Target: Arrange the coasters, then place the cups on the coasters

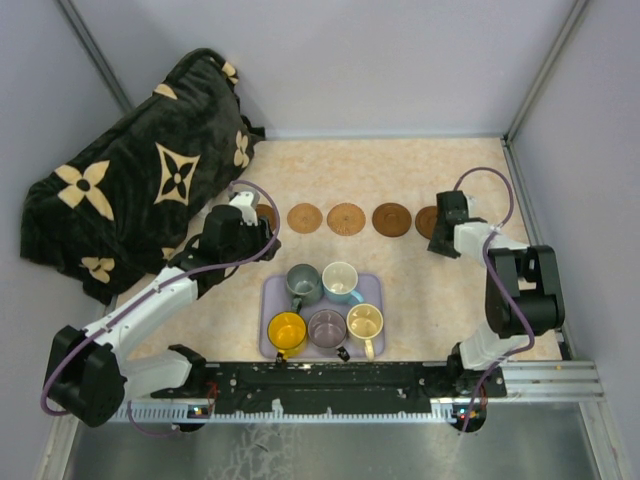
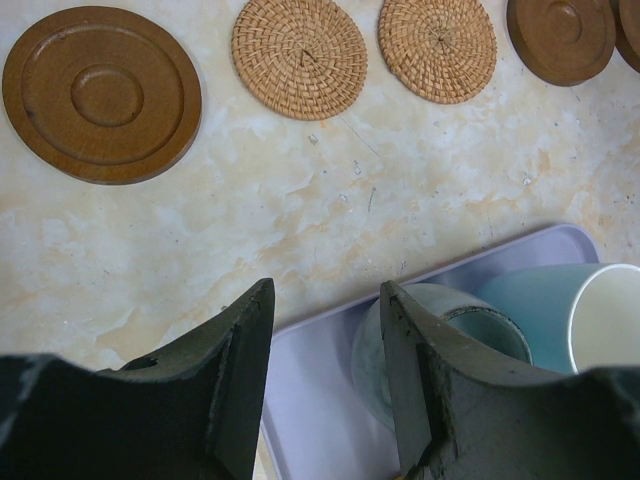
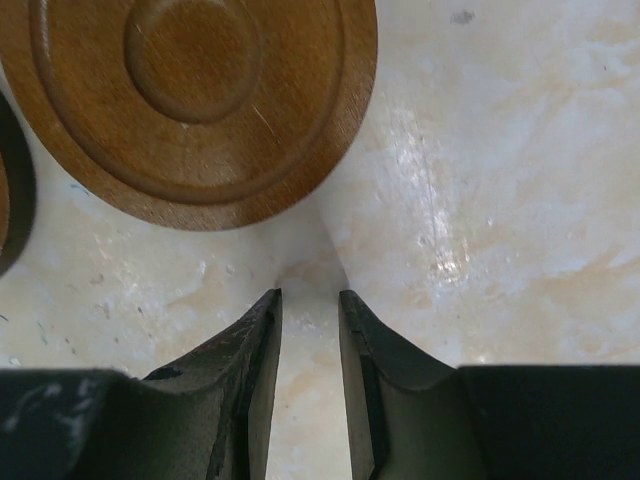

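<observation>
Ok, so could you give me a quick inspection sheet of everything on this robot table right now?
Surface: marbled beige table, faint scuffs.
Job's things: five coasters in a row at the back; five cups all on the tray, none on a coaster.
Clutter: black flowered blanket, back left.
Grippers: left gripper open, empty, over the table behind the tray; right gripper slightly open, empty, near a brown coaster.
Cables: purple cables loop along both arms.
Surroundings: grey walls.

Brown and woven-tan coasters (image 1: pixel 346 218), lavender tray (image 1: pixel 272 302), black blanket (image 1: pixel 130 190) with tan flowers.
</observation>
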`<state>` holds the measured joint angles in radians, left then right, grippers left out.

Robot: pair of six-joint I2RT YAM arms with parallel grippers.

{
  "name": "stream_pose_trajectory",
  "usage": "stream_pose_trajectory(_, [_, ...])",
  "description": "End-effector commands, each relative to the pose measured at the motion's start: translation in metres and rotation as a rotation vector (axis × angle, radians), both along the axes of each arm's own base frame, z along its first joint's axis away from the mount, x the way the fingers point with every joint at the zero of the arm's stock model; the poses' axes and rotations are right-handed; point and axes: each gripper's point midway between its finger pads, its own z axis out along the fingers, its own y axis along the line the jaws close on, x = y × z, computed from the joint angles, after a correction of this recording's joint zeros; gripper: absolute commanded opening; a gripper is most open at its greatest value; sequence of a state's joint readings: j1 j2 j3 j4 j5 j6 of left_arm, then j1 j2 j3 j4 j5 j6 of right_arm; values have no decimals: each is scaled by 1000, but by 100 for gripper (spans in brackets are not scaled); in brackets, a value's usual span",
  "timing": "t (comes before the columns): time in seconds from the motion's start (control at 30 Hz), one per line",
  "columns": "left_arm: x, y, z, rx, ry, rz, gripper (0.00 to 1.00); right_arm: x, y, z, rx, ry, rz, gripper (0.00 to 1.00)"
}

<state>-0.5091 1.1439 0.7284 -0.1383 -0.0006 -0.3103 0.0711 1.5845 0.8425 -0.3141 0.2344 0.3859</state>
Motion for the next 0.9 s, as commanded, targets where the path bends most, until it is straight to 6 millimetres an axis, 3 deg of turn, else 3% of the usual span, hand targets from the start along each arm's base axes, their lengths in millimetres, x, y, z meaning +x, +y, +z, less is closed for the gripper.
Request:
stream_pose_trajectory(0.0, [2,-2,2,0,-10,-5,53,23,5,6,30,-45,11,31])
stream_pose_trajectory(0.17, [2,-3,0,-2,-5,-6,54,31,6,7,35,-56,11,30])
stream_pose_trajectory(0.27, [2,-4,0,-3,-6,-7,54,32,6,-5,32,-27,10,30])
stream_pose_trajectory(0.57, [2,-3,-1,-1,1,-7,53,37,6,-14,32,-11,5,30])
stream_pose_trajectory(0.87, [2,-4,-2,-2,4,-9,54,22,10,-12,64,-7,7,30])
